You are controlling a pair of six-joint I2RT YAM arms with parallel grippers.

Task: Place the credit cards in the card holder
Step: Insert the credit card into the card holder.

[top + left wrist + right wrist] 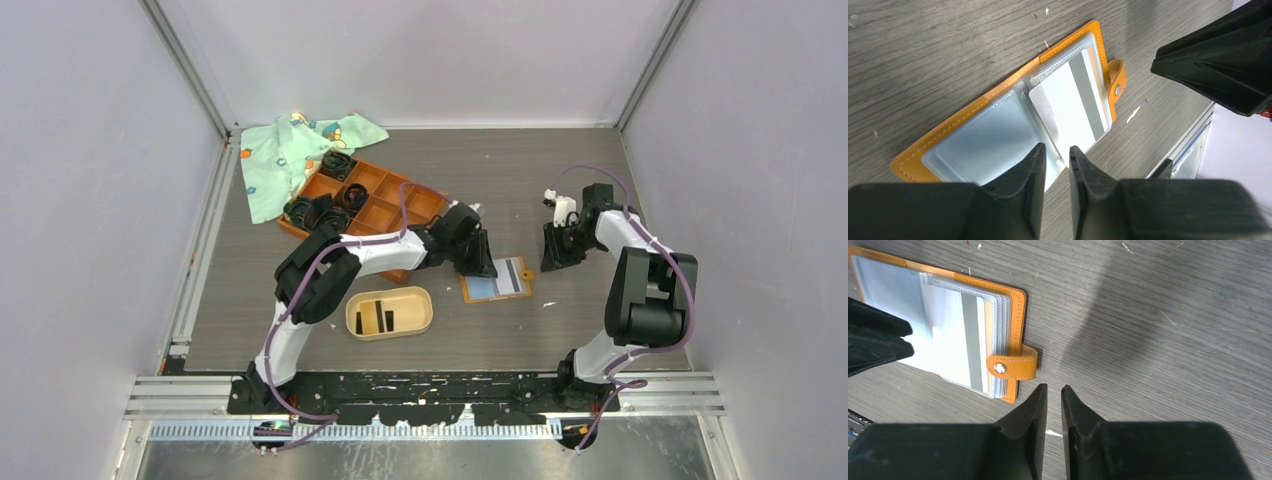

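The orange wallet (495,282) lies open on the table, blue-grey sleeves up. A pale card with a grey stripe (1068,105) sits in its right-hand sleeve and also shows in the right wrist view (955,335). The beige oval tray stands to the front left of the wallet, with dark cards (385,315) on edge inside. My left gripper (1057,148) hovers over the wallet's back edge, jaws a narrow gap apart with nothing between them. My right gripper (1054,386) is just right of the wallet's snap tab (1013,367), nearly closed and empty.
A large orange grid tray (375,200) with black coiled bands (338,163) sits at the back left. A green patterned cloth (290,150) lies behind it. A small white object (563,208) is by the right arm. The metal rail runs along the table's front edge.
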